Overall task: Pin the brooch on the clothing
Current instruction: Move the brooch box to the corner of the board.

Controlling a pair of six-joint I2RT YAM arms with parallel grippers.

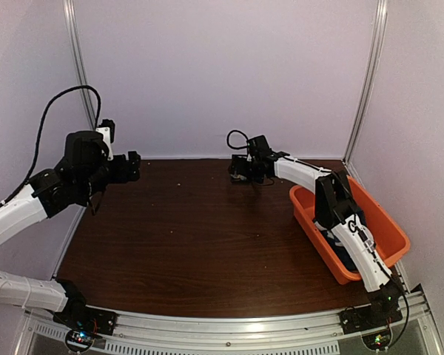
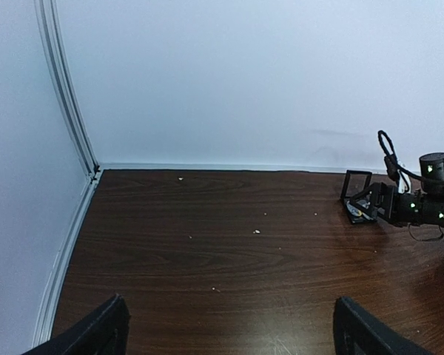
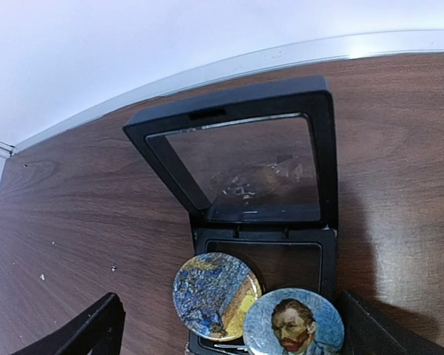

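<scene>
Brooch badges lie two together at the bottom of the right wrist view: a blue-and-yellow badge [image 3: 216,294] and a portrait badge [image 3: 294,325], edges overlapping, on the base of a small black box [image 3: 229,103]. Which of the two is meant for pinning cannot be told. The box's clear lid stands tilted back, which leaves both badges exposed from above. The right gripper [image 1: 242,171] hangs over them at the upper middle of the top view, fingers spread wide on either side and touching nothing, apparently lined up to straddle one badge. The left gripper [image 1: 131,166], also spread and holding nothing, is raised at the upper left, well apart from the box and probably kept free for the fabric. The clothing is likely the dark fabric [image 1: 337,250] in the orange tub [image 1: 388,237] at the right, mostly hidden by the right arm. It is not yet laid out on the counter [image 1: 192,237].
</scene>
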